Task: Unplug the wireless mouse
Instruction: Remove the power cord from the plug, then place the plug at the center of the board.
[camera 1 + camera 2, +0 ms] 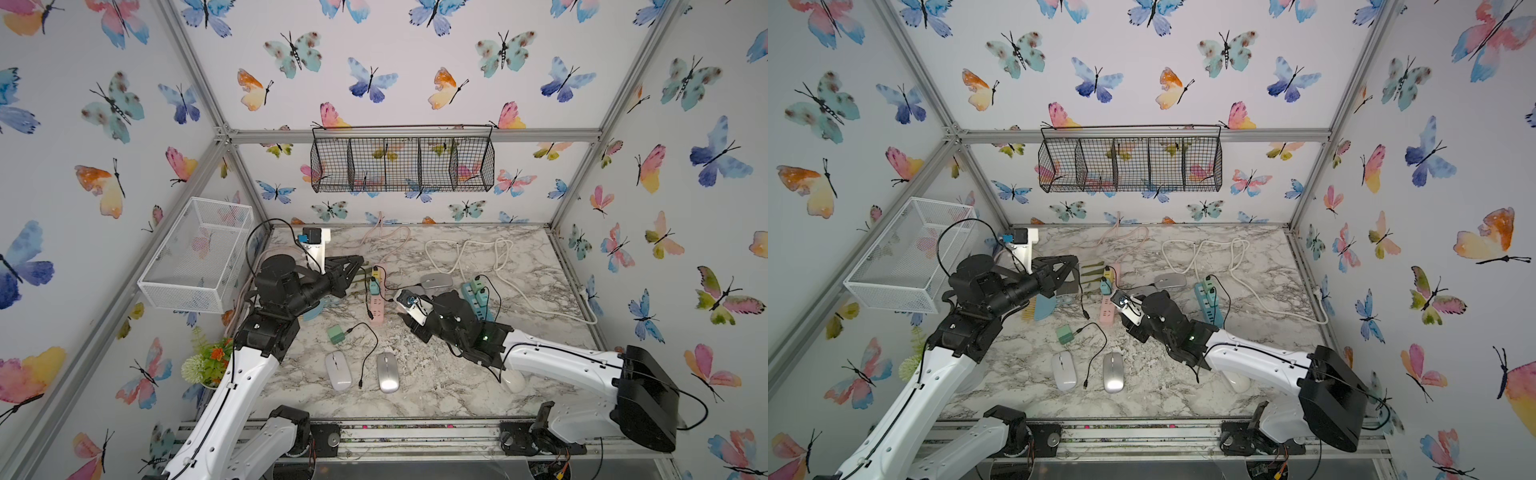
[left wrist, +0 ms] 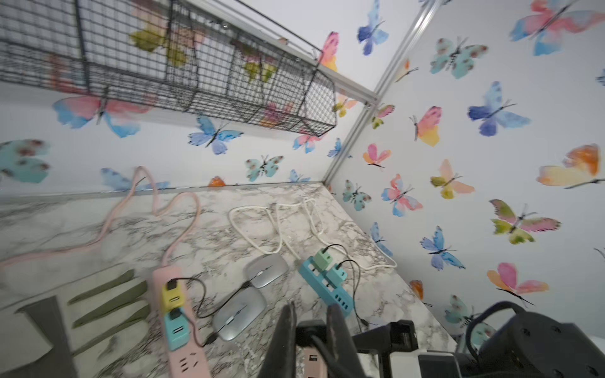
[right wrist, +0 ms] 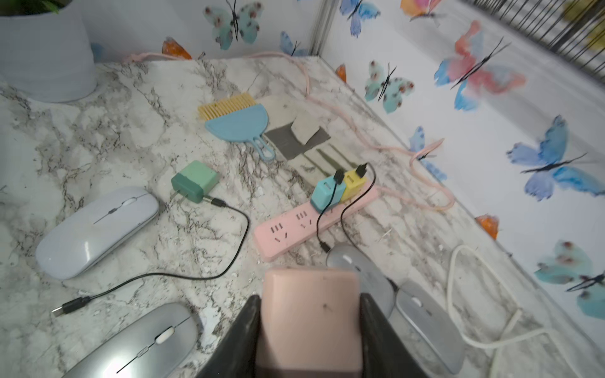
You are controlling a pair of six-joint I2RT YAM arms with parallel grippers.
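My left gripper (image 2: 311, 307) is shut on a black cable plug (image 2: 311, 327), raised beside the pink power strip (image 1: 376, 307). The plug is well away from a pink charger (image 2: 312, 360). My right gripper (image 3: 309, 297) is shut on that pink charger (image 3: 309, 320), mid-table. Two silver mice (image 2: 240, 312) (image 2: 266, 270) lie beside the strip. A black cable runs to them from the yellow charger (image 2: 172, 294). The cable from the teal charger (image 2: 176, 329) ends by the nearer mouse.
A white mouse (image 1: 338, 370), a silver mouse (image 1: 387, 372) and a loose green charger (image 1: 336, 334) lie at the front. Another white mouse (image 1: 513, 380) shows under my right forearm. A teal strip (image 1: 478, 299), a white cord (image 1: 498, 257), a blue brush (image 3: 237, 126) and a white basket (image 1: 195, 253) surround them.
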